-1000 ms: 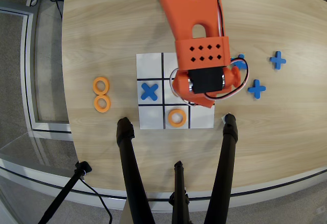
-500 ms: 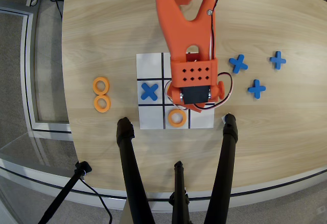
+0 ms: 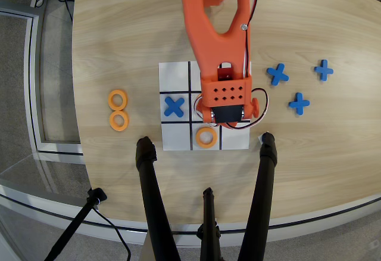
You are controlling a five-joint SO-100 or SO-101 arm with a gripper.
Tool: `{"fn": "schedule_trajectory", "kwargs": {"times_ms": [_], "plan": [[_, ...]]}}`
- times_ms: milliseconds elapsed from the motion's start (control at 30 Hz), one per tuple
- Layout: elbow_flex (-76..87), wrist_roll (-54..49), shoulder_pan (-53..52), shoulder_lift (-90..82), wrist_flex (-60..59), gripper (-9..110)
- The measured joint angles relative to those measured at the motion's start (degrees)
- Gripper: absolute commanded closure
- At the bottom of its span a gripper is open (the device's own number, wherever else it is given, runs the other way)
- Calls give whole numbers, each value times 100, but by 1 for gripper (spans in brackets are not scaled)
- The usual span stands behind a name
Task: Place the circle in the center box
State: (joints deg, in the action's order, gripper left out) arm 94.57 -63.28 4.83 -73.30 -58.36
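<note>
Light wood fills most of the overhead view as a rounded table [image 3: 131, 40], with grey floor seen past its left and near edges and black tripod legs [image 3: 156, 207] rising over the near edge. Across the table from the far side reaches the orange arm [image 3: 215, 28], its perforated wrist block lying over the middle of the white grid sheet [image 3: 174, 73]. The center box [image 3: 197, 101] is largely covered by the arm, only a sliver at its left being seen. The gripper [image 3: 226, 118] is hidden beneath the wrist, so whether its fingers are apart or together cannot be told. On the sheet, a blue cross [image 3: 173, 106] is seen in the left middle square, and the circle [image 3: 206, 137] lies in the near middle square, just beyond the wrist. Two more orange rings [image 3: 118, 110] are set touching one another on the wood left of the sheet, and three blue crosses [image 3: 299, 103] are scattered to its right.
</note>
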Motion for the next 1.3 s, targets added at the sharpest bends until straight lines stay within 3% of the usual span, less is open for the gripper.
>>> {"fn": "schedule_trajectory", "kwargs": {"times_ms": [800, 1300], "plan": [[-325, 18, -70, 299, 35, 102], [-378, 9, -70, 299, 35, 95]]}}
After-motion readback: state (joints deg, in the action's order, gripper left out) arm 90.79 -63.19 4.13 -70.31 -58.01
